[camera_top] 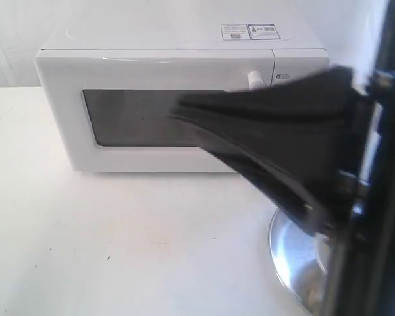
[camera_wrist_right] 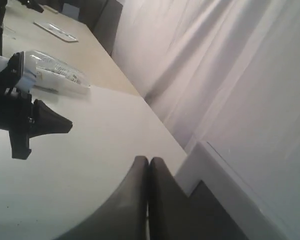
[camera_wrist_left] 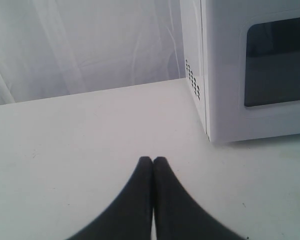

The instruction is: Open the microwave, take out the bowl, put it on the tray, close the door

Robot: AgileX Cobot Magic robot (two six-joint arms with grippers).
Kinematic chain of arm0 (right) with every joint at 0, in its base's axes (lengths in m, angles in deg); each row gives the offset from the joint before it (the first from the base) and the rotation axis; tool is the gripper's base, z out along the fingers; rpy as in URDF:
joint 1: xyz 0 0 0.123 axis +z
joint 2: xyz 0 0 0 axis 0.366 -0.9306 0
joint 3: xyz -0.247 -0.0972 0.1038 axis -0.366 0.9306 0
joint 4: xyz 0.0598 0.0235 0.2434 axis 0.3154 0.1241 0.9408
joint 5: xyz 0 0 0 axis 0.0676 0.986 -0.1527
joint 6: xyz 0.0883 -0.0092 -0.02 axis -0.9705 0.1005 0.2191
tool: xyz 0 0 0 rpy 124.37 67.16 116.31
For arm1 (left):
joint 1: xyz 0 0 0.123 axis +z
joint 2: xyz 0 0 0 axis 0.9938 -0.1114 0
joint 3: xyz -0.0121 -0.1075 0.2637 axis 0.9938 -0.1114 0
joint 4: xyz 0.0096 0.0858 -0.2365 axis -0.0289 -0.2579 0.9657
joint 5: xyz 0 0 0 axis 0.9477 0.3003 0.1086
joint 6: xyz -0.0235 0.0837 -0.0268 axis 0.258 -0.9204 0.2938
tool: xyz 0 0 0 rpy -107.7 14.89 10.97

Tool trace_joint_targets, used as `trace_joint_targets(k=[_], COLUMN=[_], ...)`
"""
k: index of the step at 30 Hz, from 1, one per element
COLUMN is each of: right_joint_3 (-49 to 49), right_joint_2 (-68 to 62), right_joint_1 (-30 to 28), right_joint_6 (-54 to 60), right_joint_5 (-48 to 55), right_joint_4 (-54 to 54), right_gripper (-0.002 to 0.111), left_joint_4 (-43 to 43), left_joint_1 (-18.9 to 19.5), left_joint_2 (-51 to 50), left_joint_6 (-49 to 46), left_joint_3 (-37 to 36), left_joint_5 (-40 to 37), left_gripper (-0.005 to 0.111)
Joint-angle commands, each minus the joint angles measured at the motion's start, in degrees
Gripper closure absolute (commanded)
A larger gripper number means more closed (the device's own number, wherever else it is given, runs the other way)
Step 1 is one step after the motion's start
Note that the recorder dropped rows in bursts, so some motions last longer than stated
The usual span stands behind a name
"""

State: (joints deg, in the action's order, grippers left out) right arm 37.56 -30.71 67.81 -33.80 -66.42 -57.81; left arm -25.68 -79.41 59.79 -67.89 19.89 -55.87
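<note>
Left claw point(camera_wrist_left: 152, 161): fingers pressed together, nothing between them. It hangs low over the bare worktop point(camera_wrist_left: 80, 150). The microwave point(camera_wrist_left: 250, 75) stands ahead of this claw and off to one side, well apart, with its vented side wall and the near corner of its front turned toward it.

Right claw point(camera_top: 179, 106): also closed flat and empty. I hold its tips up in front of the door point(camera_top: 151, 141), across the dark window. Whether they touch the glass I cannot tell. The door sits shut, flush with the body. The tray point(camera_top: 286, 253) lies on the worktop below and behind this claw, partly hidden by my arm.
</note>
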Motion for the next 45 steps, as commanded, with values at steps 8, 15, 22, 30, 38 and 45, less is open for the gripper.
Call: trace_joint_targets(k=[8, 15, 22, 30, 38, 45], right_joint_3=[22.2, 24.6, 24.6, 34.2, 39.8, 40.8], right_joint_2=[16.4, 16.8, 16.8, 35.6, 44.3, 44.3], right_joint_1=[0.3, 0.3, 0.3, -36.7, -62.2, -66.4], right_joint_6=[-41.2, -49.3, -48.5, -38.4, -35.5, -29.5], right_joint_5=[16.0, 8.8, 16.3, -7.0, -14.2, -16.4], right_joint_4=[-10.8, -7.1, -8.5, -10.0, -10.4, -10.2], right_gripper=[0.108, 0.108, 0.108, 0.108, 0.108, 0.108], left_joint_4=[0.5, 0.5, 0.5, 0.5, 0.5, 0.5], left_joint_1=[0.0, 0.0, 0.0, 0.0, 0.0, 0.0], left_joint_2=[0.1, 0.1, 0.1, 0.1, 0.1, 0.1], left_joint_6=[0.0, 0.0, 0.0, 0.0, 0.0, 0.0], left_joint_3=[0.2, 0.2, 0.2, 0.2, 0.2, 0.2], left_joint_5=[0.2, 0.2, 0.2, 0.2, 0.2, 0.2], left_gripper=[0.107, 0.107, 0.107, 0.107, 0.107, 0.107])
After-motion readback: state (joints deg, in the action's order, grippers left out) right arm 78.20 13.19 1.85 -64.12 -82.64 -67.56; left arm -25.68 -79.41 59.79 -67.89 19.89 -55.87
